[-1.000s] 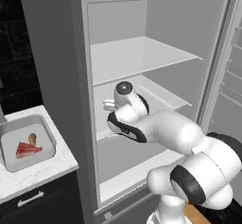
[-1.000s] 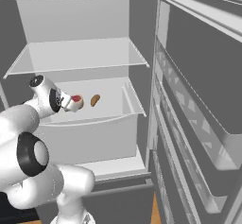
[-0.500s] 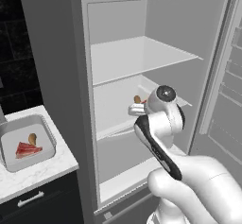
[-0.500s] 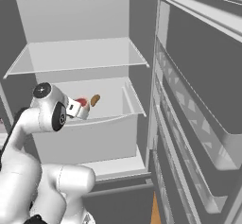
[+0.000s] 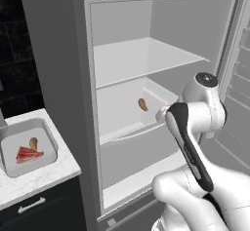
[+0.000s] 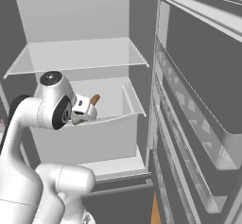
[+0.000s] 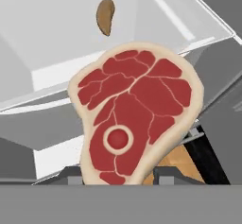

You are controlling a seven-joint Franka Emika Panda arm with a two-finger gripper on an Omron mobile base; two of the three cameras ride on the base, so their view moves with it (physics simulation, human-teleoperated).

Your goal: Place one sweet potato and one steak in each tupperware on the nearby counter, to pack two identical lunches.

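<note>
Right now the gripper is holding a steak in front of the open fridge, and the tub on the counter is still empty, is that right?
Not quite. The gripper does hold a steak at the open fridge, but the tub on the counter is not empty: the left base view shows a second steak and a sweet potato in it.

A sweet potato (image 6: 95,99) lies on the open fridge's lower shelf.
</note>
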